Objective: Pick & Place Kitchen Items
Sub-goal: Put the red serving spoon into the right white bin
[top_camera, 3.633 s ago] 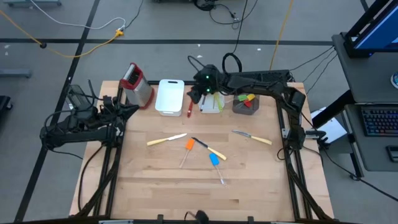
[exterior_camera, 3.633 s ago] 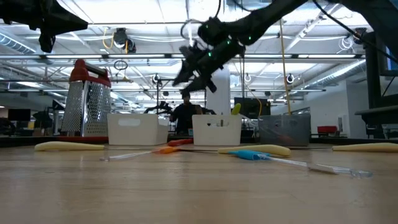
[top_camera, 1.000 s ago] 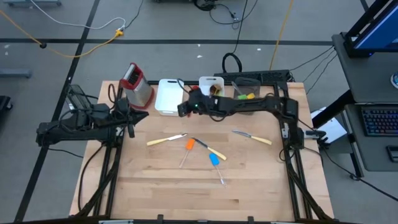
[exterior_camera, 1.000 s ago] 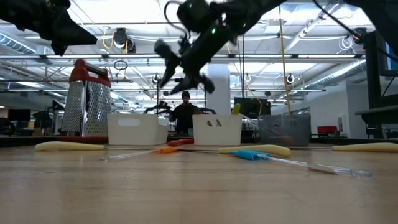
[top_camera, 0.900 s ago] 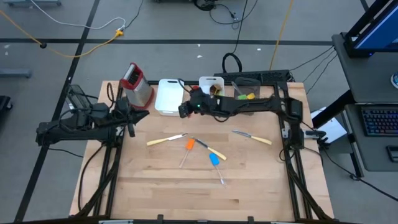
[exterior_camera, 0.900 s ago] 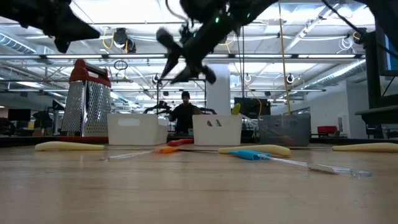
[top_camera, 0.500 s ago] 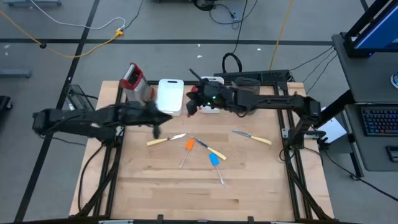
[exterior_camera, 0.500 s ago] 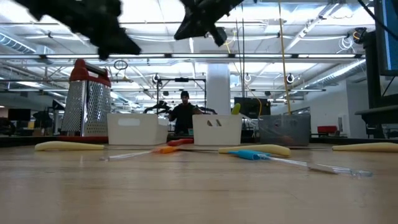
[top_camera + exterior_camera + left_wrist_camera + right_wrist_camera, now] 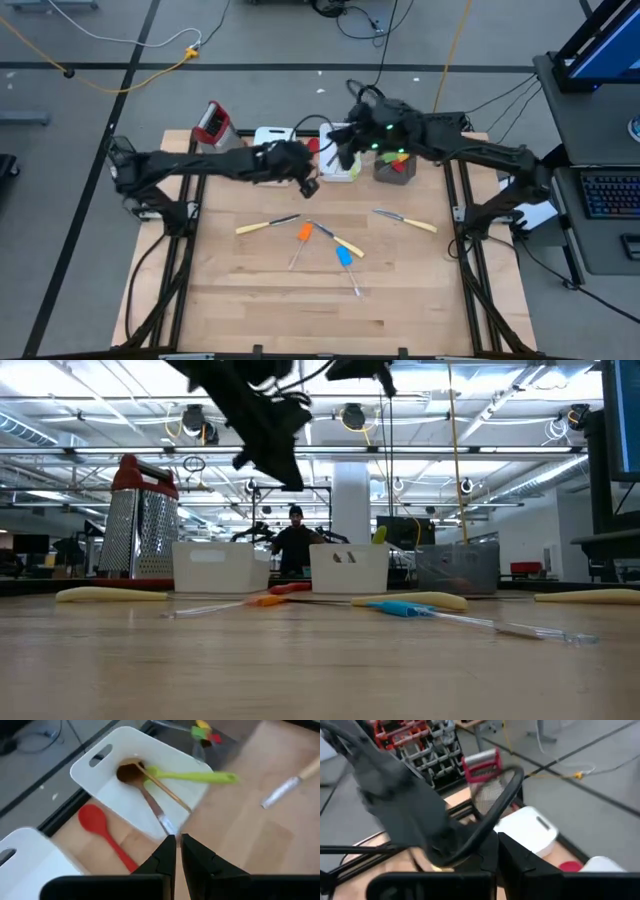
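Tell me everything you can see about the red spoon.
The red spoon looks like one piece of smooth, plastic-looking red material, with a rounded oval bowl and a slim straight handle. It lies flat on the wooden table, in the gap between the two white bins, touching neither as far as the left wrist view shows. The left gripper, fingers nearly together, hovers above its handle end without holding it.

Red spoon (image 9: 106, 833): flat at the table's rear edge. Cream-handled knives (image 9: 267, 225), (image 9: 407, 220), orange spatula (image 9: 303, 236) and blue spatula (image 9: 346, 261): flat, mid-table.
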`<act>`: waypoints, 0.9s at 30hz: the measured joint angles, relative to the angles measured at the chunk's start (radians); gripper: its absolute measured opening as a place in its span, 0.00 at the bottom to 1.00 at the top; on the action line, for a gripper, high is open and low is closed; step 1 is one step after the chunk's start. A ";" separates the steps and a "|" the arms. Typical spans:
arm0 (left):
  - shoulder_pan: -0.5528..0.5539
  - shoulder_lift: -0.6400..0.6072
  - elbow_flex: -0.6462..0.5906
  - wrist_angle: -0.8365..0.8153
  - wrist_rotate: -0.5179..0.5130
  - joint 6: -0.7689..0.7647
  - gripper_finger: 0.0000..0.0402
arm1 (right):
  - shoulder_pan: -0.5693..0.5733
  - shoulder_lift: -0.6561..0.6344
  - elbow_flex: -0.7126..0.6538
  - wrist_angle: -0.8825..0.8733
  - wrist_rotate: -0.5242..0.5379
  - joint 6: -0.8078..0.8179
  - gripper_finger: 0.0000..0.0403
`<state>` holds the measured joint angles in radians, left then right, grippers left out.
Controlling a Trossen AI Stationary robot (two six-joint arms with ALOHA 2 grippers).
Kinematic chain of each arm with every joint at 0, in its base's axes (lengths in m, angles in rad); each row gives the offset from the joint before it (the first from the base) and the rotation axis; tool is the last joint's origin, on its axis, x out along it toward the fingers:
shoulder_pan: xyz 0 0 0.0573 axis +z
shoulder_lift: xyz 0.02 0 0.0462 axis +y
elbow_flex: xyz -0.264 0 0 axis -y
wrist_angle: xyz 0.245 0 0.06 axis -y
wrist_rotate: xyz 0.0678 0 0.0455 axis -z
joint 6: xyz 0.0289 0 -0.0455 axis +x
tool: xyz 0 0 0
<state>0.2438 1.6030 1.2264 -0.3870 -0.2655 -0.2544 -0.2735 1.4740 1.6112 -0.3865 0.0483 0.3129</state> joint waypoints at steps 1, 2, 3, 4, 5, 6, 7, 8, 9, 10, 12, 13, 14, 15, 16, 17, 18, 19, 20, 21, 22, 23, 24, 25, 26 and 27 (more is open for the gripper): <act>0.012 0.030 0.027 -0.015 0.002 -0.010 0.08 | -0.005 -0.019 0.000 -0.006 -0.001 -0.011 0.00; 0.023 0.059 0.052 -0.043 0.003 -0.022 0.08 | -0.010 -0.040 0.000 -0.014 0.000 -0.021 0.00; 0.034 0.089 0.074 -0.072 0.005 -0.042 0.08 | -0.016 -0.063 0.000 -0.034 0.002 -0.030 0.00; 0.046 0.117 0.100 -0.096 0.015 -0.071 0.08 | -0.023 -0.084 0.000 -0.056 0.001 -0.038 0.00; 0.059 0.143 0.122 -0.118 0.040 -0.104 0.08 | -0.028 -0.104 0.000 -0.070 -0.001 -0.044 0.00; 0.071 0.167 0.144 -0.155 0.070 -0.136 0.08 | -0.031 -0.123 0.000 -0.083 -0.002 -0.049 0.00; 0.085 0.190 0.164 -0.190 0.093 -0.164 0.08 | -0.037 -0.142 0.000 -0.103 -0.002 -0.053 0.00; 0.098 0.209 0.183 -0.214 0.112 -0.196 0.08 | -0.043 -0.159 0.000 -0.126 -0.002 -0.058 0.00; 0.112 0.225 0.199 -0.233 0.128 -0.231 0.08 | -0.047 -0.175 0.000 -0.147 -0.002 -0.063 0.00; 0.126 0.240 0.210 -0.254 0.138 -0.265 0.08 | -0.050 -0.188 0.000 -0.161 -0.002 -0.066 0.00; 0.157 0.267 0.223 -0.260 0.171 -0.330 0.08 | -0.057 -0.210 0.000 -0.193 0.000 -0.072 0.00; 0.172 0.278 0.225 -0.237 0.199 -0.350 0.08 | -0.061 -0.217 0.000 -0.202 0.000 -0.074 0.00; 0.184 0.289 0.226 -0.216 0.223 -0.363 0.08 | -0.062 -0.223 0.000 -0.204 0.000 -0.077 0.00; 0.193 0.299 0.226 -0.196 0.244 -0.369 0.08 | -0.062 -0.226 0.001 -0.211 0.000 -0.086 0.00; 0.199 0.307 0.227 -0.173 0.257 -0.378 0.08 | -0.062 -0.227 0.001 -0.220 0.001 -0.096 0.00; 0.205 0.315 0.227 -0.157 0.264 -0.388 0.08 | -0.062 -0.226 0.001 -0.225 0.000 -0.104 0.00; 0.210 0.325 0.228 -0.152 0.263 -0.398 0.08 | -0.062 -0.225 0.001 -0.231 0.000 -0.112 0.00; 0.214 0.334 0.228 -0.155 0.255 -0.417 0.08 | -0.062 -0.224 0.001 -0.240 -0.001 -0.117 0.00; 0.220 0.340 0.228 -0.157 0.244 -0.440 0.08 | -0.062 -0.223 0.001 -0.247 -0.001 -0.120 0.00; 0.227 0.342 0.228 -0.162 0.238 -0.458 0.08 | -0.062 -0.219 0.001 -0.249 -0.001 -0.121 0.00; 0.234 0.342 0.227 -0.167 0.234 -0.471 0.08 | -0.062 -0.216 0.001 -0.248 -0.002 -0.124 0.00; 0.240 0.341 0.226 -0.163 0.231 -0.475 0.08 | -0.062 -0.215 0.001 -0.251 -0.001 -0.124 0.00; 0.244 0.340 0.227 -0.157 0.222 -0.476 0.08 | -0.063 -0.213 0.001 -0.259 -0.001 -0.127 0.00; 0.246 0.340 0.228 -0.156 0.213 -0.471 0.08 | -0.066 -0.212 0.001 -0.260 -0.001 -0.133 0.00; 0.249 0.341 0.228 -0.160 0.212 -0.459 0.08 | -0.067 -0.212 0.001 -0.257 -0.001 -0.138 0.00; 0.251 0.341 0.227 -0.162 0.213 -0.446 0.08 | -0.067 -0.213 0.001 -0.255 -0.002 -0.142 0.00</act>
<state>0.4952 1.9442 1.4535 -0.5493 -0.0522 -0.7003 -0.3405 1.2608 1.6119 -0.6413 0.0467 0.1709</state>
